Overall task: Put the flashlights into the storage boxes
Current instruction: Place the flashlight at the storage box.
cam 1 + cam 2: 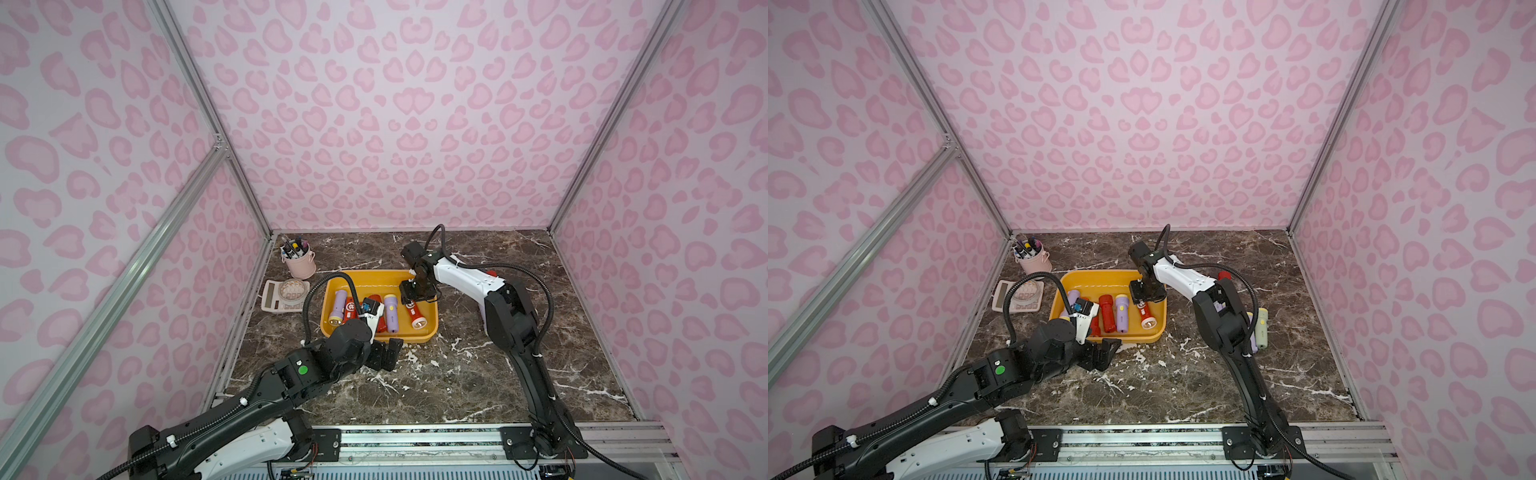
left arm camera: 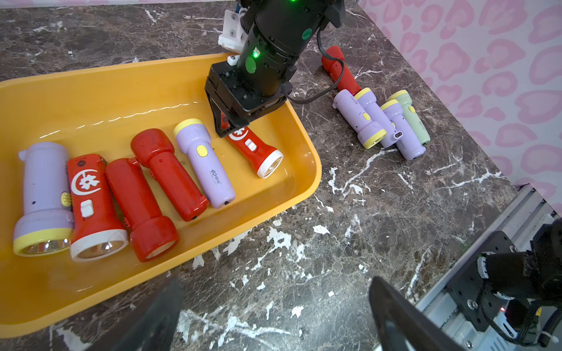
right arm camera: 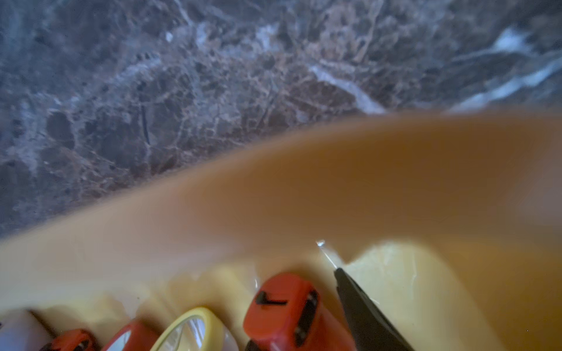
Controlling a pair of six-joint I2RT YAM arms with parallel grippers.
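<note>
The yellow storage box [image 1: 430, 332] [image 1: 1113, 273] [image 2: 91, 68] holds several flashlights side by side, red and lilac [image 2: 45, 194]. My right gripper [image 1: 409, 297] [image 2: 231, 127] reaches down into its right end, jaws astride the tail of a red flashlight [image 2: 258, 149] [image 3: 282, 307] that lies on the box floor. One black finger [image 3: 359, 304] stands just off its side; the gripper is open. More flashlights lie on the marble to the right: a red one [image 2: 340, 70], lilac ones [image 2: 359, 118] and a pale green one [image 1: 1261, 328]. My left gripper [image 1: 390, 353] [image 2: 276, 282] is open and holds nothing, in front of the box.
A pink pen cup [image 1: 299, 262] stands at the back left. In front of it lies a beige calculator [image 1: 274, 297] with a round object on it. Pink patterned walls close three sides. A metal rail [image 1: 415, 436] runs along the front edge.
</note>
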